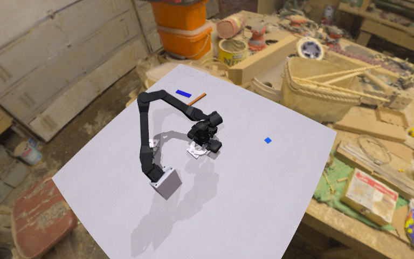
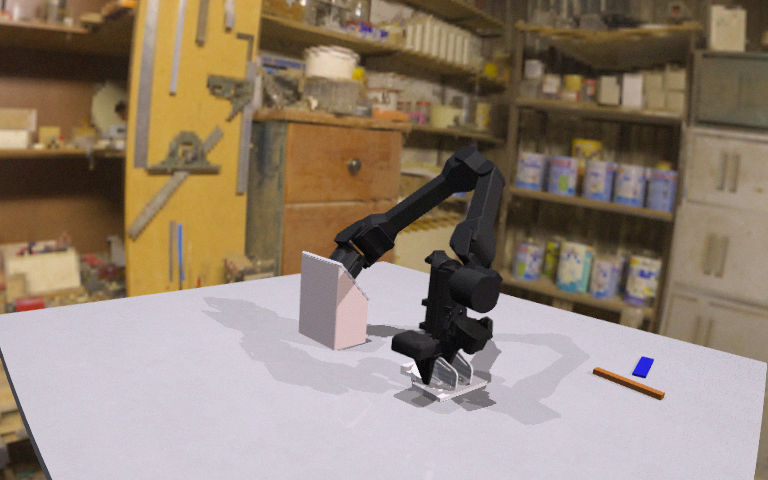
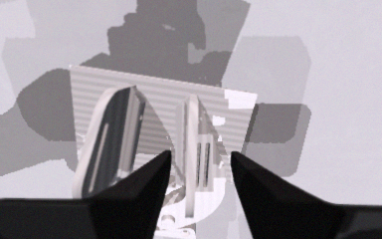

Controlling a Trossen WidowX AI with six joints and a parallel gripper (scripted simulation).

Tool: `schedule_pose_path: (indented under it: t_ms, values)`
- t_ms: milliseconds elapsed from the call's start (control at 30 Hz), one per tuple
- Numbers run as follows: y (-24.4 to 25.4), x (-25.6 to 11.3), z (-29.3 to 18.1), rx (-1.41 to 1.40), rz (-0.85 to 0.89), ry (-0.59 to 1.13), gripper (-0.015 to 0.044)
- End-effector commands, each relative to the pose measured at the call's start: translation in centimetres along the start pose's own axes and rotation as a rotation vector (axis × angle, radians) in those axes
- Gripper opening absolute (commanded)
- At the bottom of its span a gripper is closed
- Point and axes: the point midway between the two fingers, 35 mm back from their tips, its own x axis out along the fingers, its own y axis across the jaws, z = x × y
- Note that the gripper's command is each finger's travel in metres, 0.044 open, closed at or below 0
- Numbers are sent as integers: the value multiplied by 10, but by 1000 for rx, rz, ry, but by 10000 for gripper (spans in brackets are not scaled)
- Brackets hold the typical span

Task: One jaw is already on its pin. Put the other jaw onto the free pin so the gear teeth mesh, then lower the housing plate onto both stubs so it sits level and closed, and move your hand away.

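My gripper (image 3: 201, 156) is low over the white assembly, its black fingers apart. The right upright jaw (image 3: 191, 144) stands between them, with a gap on each side. The left upright jaw (image 3: 111, 139) stands outside the fingers and leans a little. Both rise over a striped base plate (image 3: 159, 85) (image 2: 447, 394) (image 1: 193, 154). White round parts show below them in the wrist view; the gear teeth and pins cannot be made out. Another white part (image 1: 154, 142), perhaps the housing plate, lies partly hidden behind the arm in the top view.
The arm's pale mounting block (image 1: 167, 184) (image 2: 320, 305) stands on the table. An orange bar (image 1: 198, 99) (image 2: 628, 383) and a flat blue block (image 1: 183, 93) (image 2: 642, 366) lie together farther off. A small blue square (image 1: 267, 140) lies to the right in the top view.
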Motion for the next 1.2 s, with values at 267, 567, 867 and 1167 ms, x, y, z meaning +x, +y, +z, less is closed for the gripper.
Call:
schedule_pose_path:
  t_ms: [267, 567, 867, 1167]
  values:
    - [0, 0, 0, 2, 0, 0, 224]
    - [-1, -53, 1, 5, 1, 0, 224]
    - [-3, -60, -1, 21, 2, -2, 277]
    - [-7, -67, -7, 38, -69, -2, 440]
